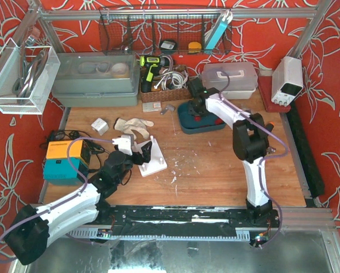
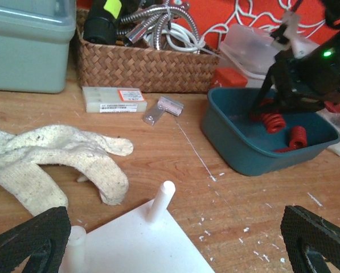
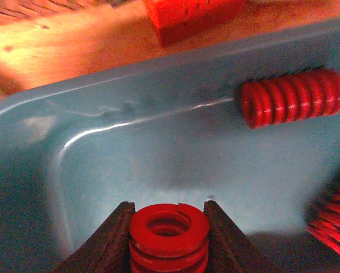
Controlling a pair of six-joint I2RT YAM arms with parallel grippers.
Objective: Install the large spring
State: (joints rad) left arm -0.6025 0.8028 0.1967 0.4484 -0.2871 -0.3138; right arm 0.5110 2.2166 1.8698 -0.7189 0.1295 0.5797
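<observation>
Fingers point(image 3: 110, 242) of the right gripper point(image 3: 168, 239) were noted closed on a red die spring point(image 3: 168, 222), held upright at 6 o'clock in the right wrist view, low inside the teal bin point(image 3: 158, 142). Whether the spring sat on the bin floor could not be told. Left gripper point(image 2: 172, 250) was recorded spread wide, with nothing between its fingers point(image 2: 27, 242), poised over the white peg plate point(image 2: 152, 244).

Step judged: pick-up of the large spring. Grasp made, transfer not yet begun. The next move is judged to call for a straight lift clear of the bin wall. Carriage toward 8 o'clock in the top view would bring it to the plate. There the coil bore would be lined up over a peg point(image 2: 161, 199) and lowered.

Counts:
- Red springs in the bin, three: one gripped, one lying at 2 o'clock point(image 3: 292, 96), one cut off at 4 o'clock point(image 3: 332, 219).
- Pegs seen from the left wrist: two.
- Knit glove point(image 2: 56, 159): at least one.
</observation>
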